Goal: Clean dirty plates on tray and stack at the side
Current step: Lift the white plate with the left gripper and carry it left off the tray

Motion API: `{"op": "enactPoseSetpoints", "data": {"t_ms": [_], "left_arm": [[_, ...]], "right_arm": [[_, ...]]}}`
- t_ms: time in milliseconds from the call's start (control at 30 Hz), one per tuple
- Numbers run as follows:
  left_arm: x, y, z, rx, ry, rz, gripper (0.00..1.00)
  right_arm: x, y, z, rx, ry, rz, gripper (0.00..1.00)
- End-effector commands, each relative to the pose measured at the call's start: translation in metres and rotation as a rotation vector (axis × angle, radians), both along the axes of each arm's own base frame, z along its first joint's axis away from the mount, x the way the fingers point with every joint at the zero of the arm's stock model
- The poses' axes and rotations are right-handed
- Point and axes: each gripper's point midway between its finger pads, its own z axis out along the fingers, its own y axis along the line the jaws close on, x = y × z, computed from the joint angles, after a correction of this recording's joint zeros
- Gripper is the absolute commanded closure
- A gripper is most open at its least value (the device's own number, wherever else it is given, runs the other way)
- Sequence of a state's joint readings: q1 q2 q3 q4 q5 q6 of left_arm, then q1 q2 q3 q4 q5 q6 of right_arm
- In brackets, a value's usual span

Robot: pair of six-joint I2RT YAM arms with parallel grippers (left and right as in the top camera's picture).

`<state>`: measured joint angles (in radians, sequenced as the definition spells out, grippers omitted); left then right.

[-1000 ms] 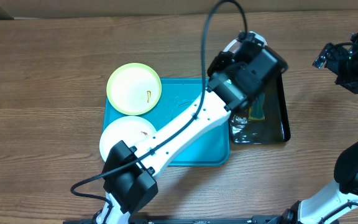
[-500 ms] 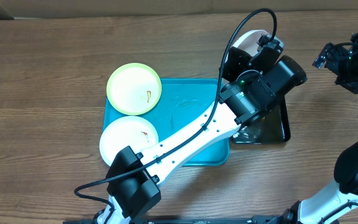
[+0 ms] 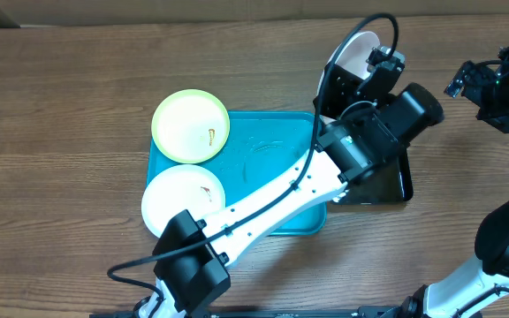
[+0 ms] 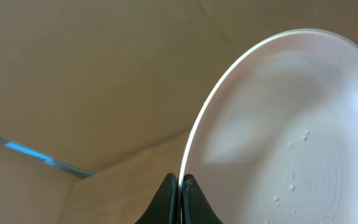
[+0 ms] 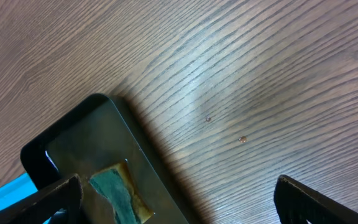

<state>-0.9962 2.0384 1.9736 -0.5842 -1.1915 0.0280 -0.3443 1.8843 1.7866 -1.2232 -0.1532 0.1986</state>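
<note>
White plate (image 4: pixel 278 137) rim pinched in left gripper (image 4: pixel 180 186); right gripper (image 5: pixel 176 193) wide open, empty.

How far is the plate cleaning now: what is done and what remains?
Done: no plate is stacked at the side. In hand: the left gripper pinches the rim of one white plate raised near the black basin; it shows droplets, no smear. Left: the yellow-green plate and the other white plate, both smeared, lie on the left edge of the tray. The right gripper is open.

Lifted plate (image 3: pixel 357 51) in left fingers (image 3: pixel 378 62); yellow-green plate (image 3: pixel 190 124), white plate (image 3: pixel 180 200) on turquoise tray (image 3: pixel 268 141).
</note>
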Motion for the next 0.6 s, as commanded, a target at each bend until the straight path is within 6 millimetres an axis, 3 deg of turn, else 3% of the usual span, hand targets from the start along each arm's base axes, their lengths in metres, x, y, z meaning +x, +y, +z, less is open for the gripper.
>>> {"op": "enactPoseSetpoints", "data": {"t_ms": [0, 100, 300, 400, 567], "left_arm": [[-0.010, 0.015, 0.039, -0.083, -0.155, 0.133, 0.96], [-0.006, -0.001, 0.032, -0.105, -0.103, 0.040, 0.96], [-0.003, -0.012, 0.018, -0.090, -0.026, -0.045, 0.96], [0.003, -0.015, -0.008, -0.138, 0.089, -0.112, 0.96], [0.016, 0.006, -0.066, -0.370, 0.387, -0.121, 0.96]], "right_arm": [[0.002, -0.001, 0.007, -0.009, -0.020, -0.004, 0.00], [0.002, -0.001, 0.007, -0.009, -0.020, -0.004, 0.00], [0.002, -0.001, 0.007, -0.009, -0.020, -0.004, 0.00], [0.002, -0.001, 0.007, -0.009, -0.020, -0.004, 0.00], [0.002, -0.001, 0.007, -0.009, -0.020, -0.004, 0.00]]}}
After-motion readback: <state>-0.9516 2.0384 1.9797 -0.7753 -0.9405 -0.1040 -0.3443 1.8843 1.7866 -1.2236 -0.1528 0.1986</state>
